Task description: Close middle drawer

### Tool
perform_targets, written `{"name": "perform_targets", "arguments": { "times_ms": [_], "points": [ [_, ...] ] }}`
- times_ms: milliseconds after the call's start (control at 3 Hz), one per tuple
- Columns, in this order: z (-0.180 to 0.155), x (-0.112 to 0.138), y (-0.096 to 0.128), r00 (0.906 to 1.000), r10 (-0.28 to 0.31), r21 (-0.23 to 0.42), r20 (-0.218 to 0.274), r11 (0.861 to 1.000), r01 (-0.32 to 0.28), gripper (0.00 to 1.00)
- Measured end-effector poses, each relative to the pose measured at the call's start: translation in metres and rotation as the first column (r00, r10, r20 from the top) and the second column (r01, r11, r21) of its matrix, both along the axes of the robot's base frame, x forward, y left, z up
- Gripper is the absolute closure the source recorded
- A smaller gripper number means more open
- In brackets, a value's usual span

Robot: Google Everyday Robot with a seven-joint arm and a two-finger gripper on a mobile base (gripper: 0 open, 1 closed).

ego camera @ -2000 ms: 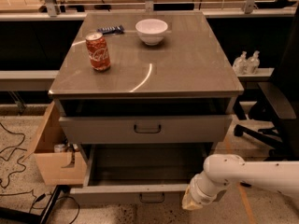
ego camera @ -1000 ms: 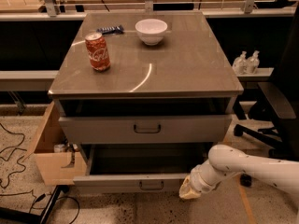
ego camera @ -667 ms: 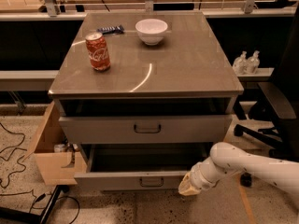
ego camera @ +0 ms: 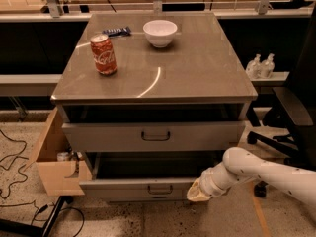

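The grey-brown cabinet (ego camera: 153, 68) stands in the middle of the camera view. Its tall-fronted upper drawer (ego camera: 113, 136) with the larger handle sticks out a little. Below it, the middle drawer (ego camera: 123, 187), with a low front panel and a small dark loop handle (ego camera: 159, 189), is pulled partly out. My gripper (ego camera: 197, 194) is at the right end of that front panel and touches it, with the white arm (ego camera: 266, 174) coming in from the lower right.
A red cola can (ego camera: 103, 54), a white bowl (ego camera: 160, 32) and a dark snack bar (ego camera: 117, 31) sit on the cabinet top. An open cardboard box (ego camera: 52, 162) stands to the left. An office chair (ego camera: 291, 117) and two bottles (ego camera: 260, 65) are at the right. Cables (ego camera: 15, 181) lie on the floor.
The middle drawer's front panel has slid back toward the cabinet, so less of the tray shows. My gripper has moved back with it along the panel's right end.
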State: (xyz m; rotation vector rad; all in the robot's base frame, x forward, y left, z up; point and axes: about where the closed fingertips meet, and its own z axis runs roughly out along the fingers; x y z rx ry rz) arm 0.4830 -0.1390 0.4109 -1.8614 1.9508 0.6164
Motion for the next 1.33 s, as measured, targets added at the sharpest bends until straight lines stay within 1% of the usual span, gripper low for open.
{"name": "perform_targets", "arguments": {
  "times_ms": [333, 667, 1000, 1333],
  "points": [
    [0.000, 0.000, 0.000, 1.0000, -0.001, 0.001, 0.000, 1.000, 0.001, 1.00],
    [-0.010, -0.034, -0.009, 0.9975, -0.021, 0.039, -0.068, 0.999, 0.024, 1.00],
    [-0.018, -0.062, -0.012, 0.9920, -0.031, 0.070, -0.122, 0.997, 0.040, 1.00],
    [-0.024, -0.071, -0.003, 0.9901, -0.025, 0.079, -0.138, 0.996, 0.036, 1.00]
  ]
}}
